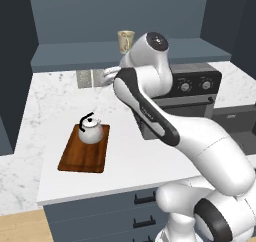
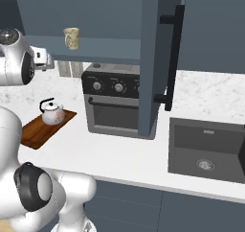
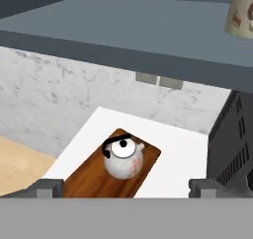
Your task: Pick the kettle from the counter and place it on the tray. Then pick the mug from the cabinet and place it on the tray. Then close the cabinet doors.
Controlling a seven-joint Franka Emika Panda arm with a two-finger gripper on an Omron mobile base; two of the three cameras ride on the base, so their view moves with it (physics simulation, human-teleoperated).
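Note:
The silvery kettle (image 1: 91, 131) (image 2: 53, 113) (image 3: 123, 160) stands upright on the far end of the reddish-brown tray (image 1: 82, 158) (image 2: 33, 130) (image 3: 94, 181), which lies on the white marble counter (image 1: 125, 161). The beige mug (image 1: 125, 40) (image 2: 72, 38) (image 3: 241, 13) stands on the shelf of the open cabinet (image 1: 75, 53). My gripper (image 1: 102, 77) (image 2: 45, 58) (image 3: 127, 188) hangs open and holds nothing. It is above the counter, just below the shelf's front edge, with the kettle below and the mug higher up to its right. One cabinet door (image 2: 150, 58) stands open, with its black bar handle (image 2: 174, 53) facing the right base view.
A black toaster oven (image 1: 192, 88) (image 2: 115, 101) stands on the counter right of the tray, under the shelf. A dark sink (image 2: 206, 149) lies further right. Wall outlets (image 1: 85, 78) (image 3: 158, 80) are on the backsplash. Drawers (image 1: 145, 216) run below the counter's front edge.

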